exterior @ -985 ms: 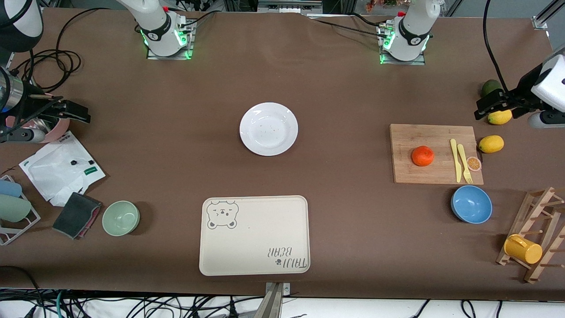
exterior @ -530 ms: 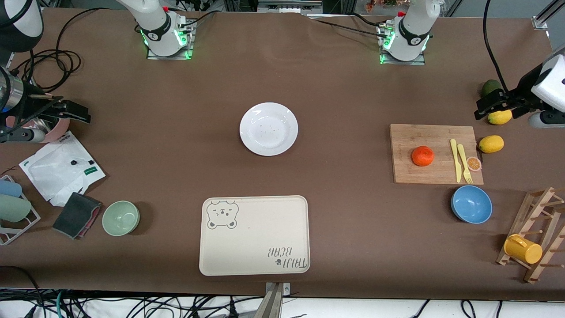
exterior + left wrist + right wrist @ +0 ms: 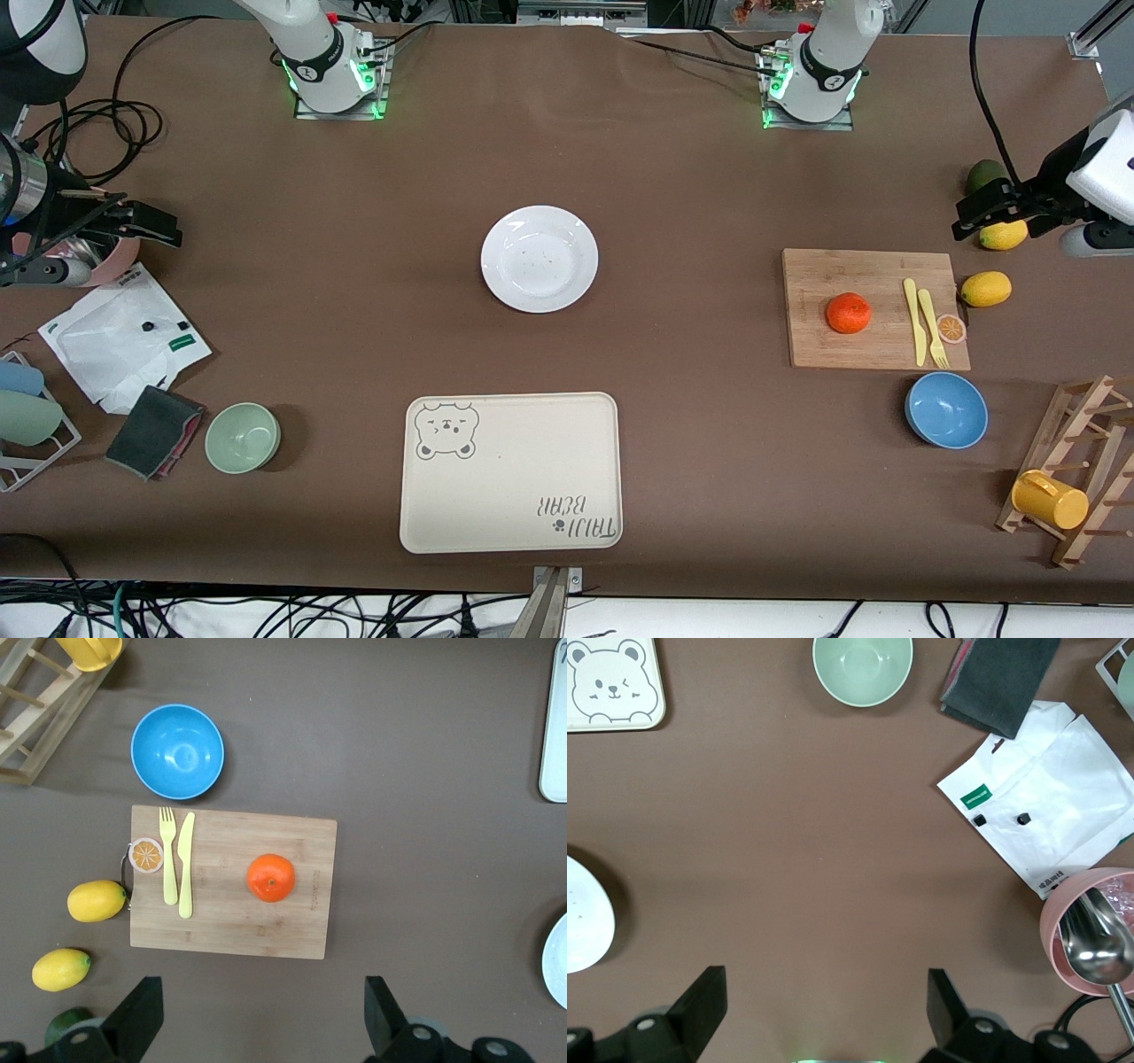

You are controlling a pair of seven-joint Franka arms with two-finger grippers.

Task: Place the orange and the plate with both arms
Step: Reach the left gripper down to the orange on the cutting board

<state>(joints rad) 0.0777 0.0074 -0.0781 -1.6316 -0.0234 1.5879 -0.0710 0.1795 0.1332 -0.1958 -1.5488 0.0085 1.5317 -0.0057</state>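
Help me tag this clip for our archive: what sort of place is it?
Probably a robotics lab bench staged as a kitchen: two arm bases bolted to the brown table, loose cables along its edges, and props such as the orange on a cutting board and a white plate.

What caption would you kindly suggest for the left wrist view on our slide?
Open left gripper hovers above a cutting board carrying the orange, beside a blue bowl.

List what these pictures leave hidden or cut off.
- Plate: both wrist views crop it at an edge.
- Left gripper, open: front view hides the lemon partly under it.
- Right gripper, open: spoon handle leaves the right wrist view.
- Orange's underside: against the board.
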